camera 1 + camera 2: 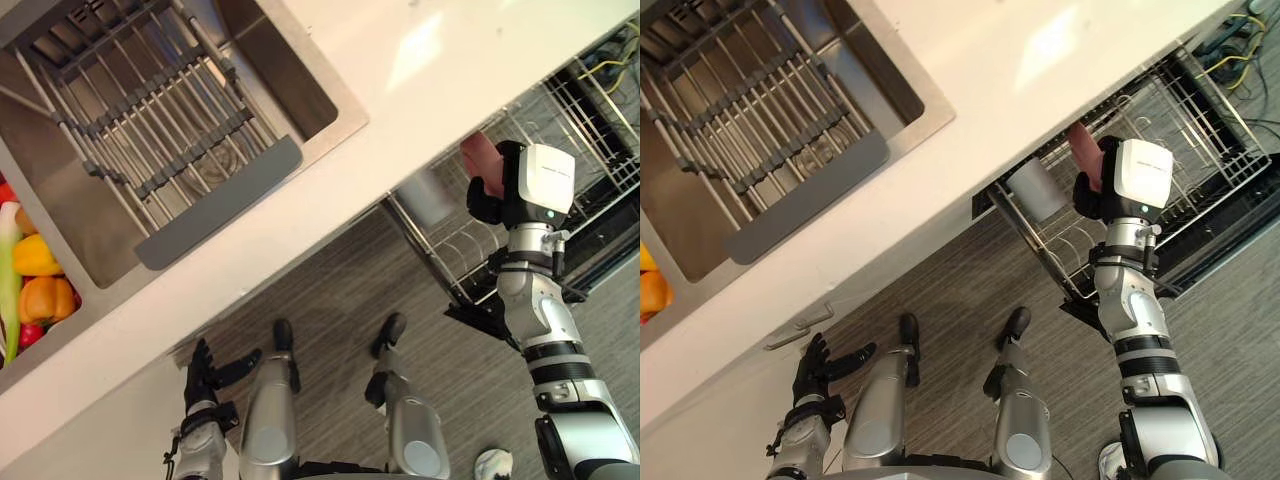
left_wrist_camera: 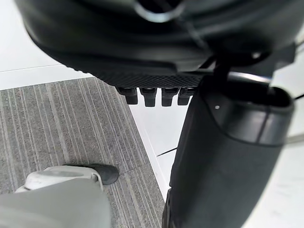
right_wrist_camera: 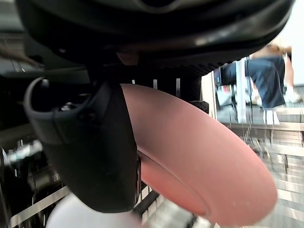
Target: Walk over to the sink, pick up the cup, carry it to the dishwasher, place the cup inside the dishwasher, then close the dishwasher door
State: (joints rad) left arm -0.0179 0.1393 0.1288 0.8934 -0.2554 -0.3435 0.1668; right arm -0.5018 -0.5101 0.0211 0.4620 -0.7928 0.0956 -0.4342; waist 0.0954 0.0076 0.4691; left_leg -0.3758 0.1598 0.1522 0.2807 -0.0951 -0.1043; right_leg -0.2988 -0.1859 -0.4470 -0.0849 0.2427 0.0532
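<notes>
A pink bowl (image 1: 480, 155) is held in my right hand (image 1: 490, 195), whose thumb (image 3: 90, 152) and fingers curl round it. The bowl (image 3: 199, 161) hangs tilted above the pulled-out wire rack (image 1: 1180, 130) of the dishwasher, just past the counter's edge. The bowl (image 1: 1083, 145) touches nothing in the rack that I can see. My left hand (image 1: 205, 370) hangs low beside the cabinet front, fingers relaxed and holding nothing.
A grey-white cup (image 1: 1035, 188) stands in the rack near the counter edge. The steel sink (image 1: 60, 200) with a roll-up drying rack (image 1: 150, 130) lies to the left in the white counter (image 1: 420, 60). Peppers (image 1: 35, 280) sit at far left. A seated person's legs (image 3: 266, 80) show beyond.
</notes>
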